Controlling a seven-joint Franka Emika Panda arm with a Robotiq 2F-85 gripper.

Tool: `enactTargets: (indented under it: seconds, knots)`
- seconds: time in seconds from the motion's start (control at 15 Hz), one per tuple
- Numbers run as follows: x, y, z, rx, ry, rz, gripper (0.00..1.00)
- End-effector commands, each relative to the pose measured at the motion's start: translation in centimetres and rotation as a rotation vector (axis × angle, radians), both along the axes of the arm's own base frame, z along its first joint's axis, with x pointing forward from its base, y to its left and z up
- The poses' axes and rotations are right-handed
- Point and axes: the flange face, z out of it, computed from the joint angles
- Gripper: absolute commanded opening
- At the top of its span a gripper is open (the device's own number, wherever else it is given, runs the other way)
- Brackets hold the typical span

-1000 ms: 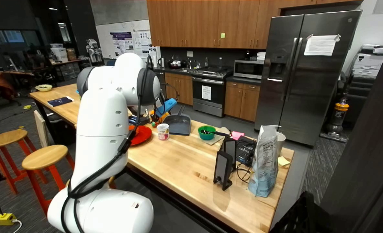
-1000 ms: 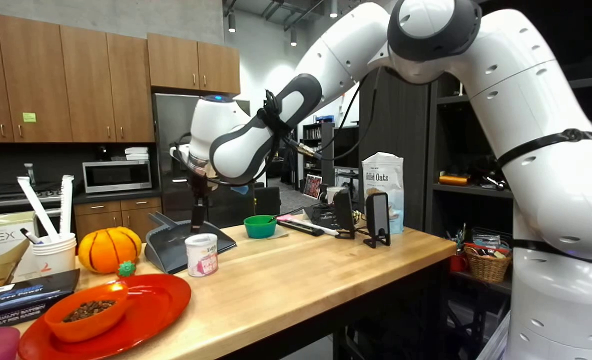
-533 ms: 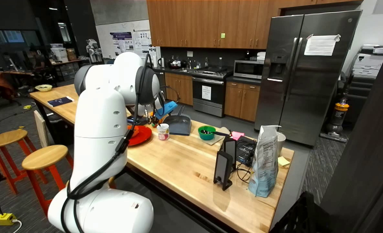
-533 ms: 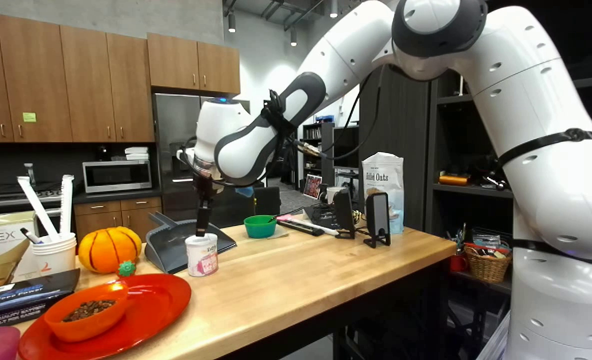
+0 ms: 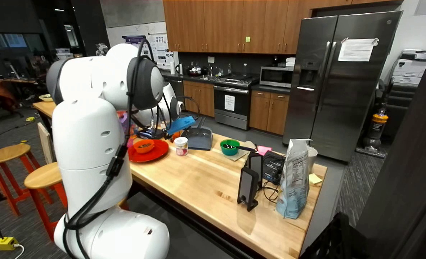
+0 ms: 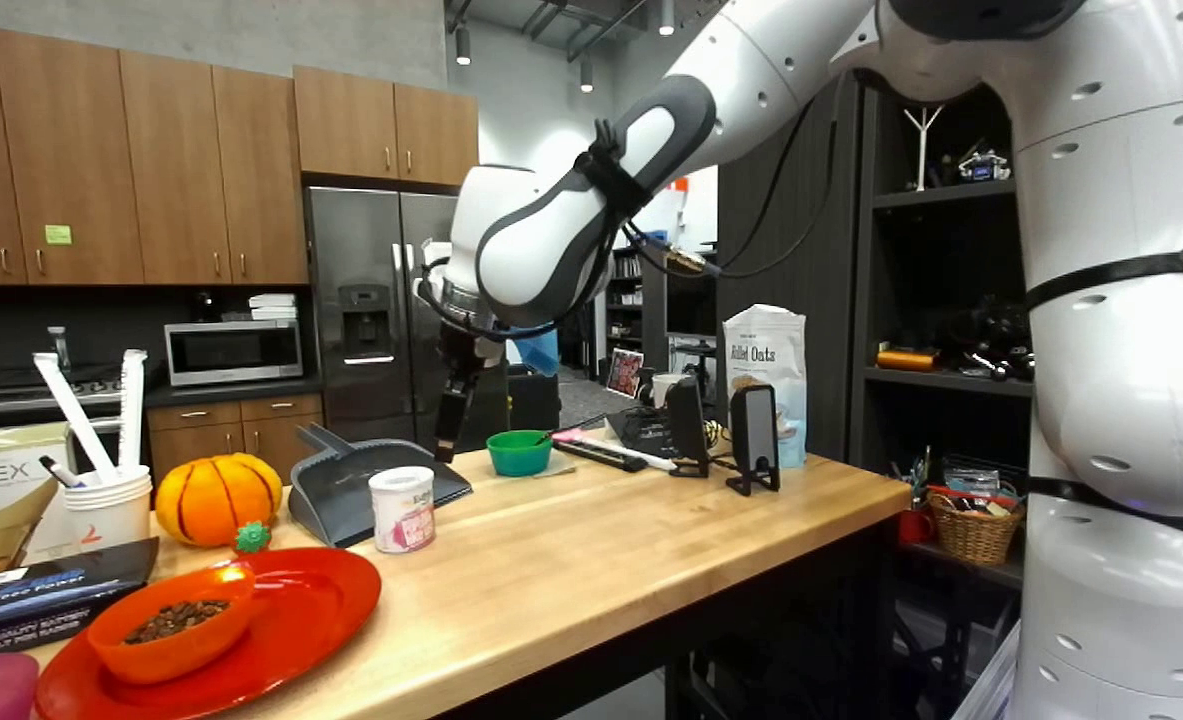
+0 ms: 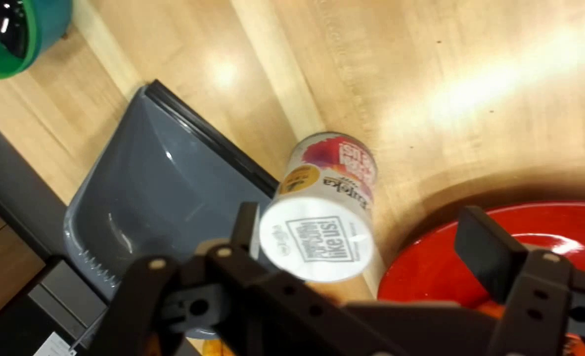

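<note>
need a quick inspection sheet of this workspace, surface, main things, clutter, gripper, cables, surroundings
Surface: wooden tabletop, with bright glare in the wrist view.
Job's things: white-lidded can, upright beside the grey dustpan; whether they touch cannot be told.
Clutter: red plate bearing an orange bowl; green bowl, pumpkin, two speakers, oats bag.
Gripper: jaws spread wide, nothing held, above the tabletop.
Cables: black cables tied along the arm; thin cord by the speakers.
Surroundings: refrigerator, oven, microwave, wooden stools.
</note>
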Motion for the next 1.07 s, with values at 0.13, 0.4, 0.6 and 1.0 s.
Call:
enactTargets:
  seconds: [0.13, 0.4, 0.6, 1.0]
  knots:
    - [-2.1, 1.4, -1.1, 0.021, 0.153, 0.039, 1.0]
    - [-1.9, 2.5, -4.4, -0.027, 0.249, 0.058, 1.0]
    - [-1.4, 3.1, -6.4, -0.035, 0.321, 0.064, 1.0]
    - [0.3, 4.2, -9.1, -0.039, 0.433, 0.074, 1.0]
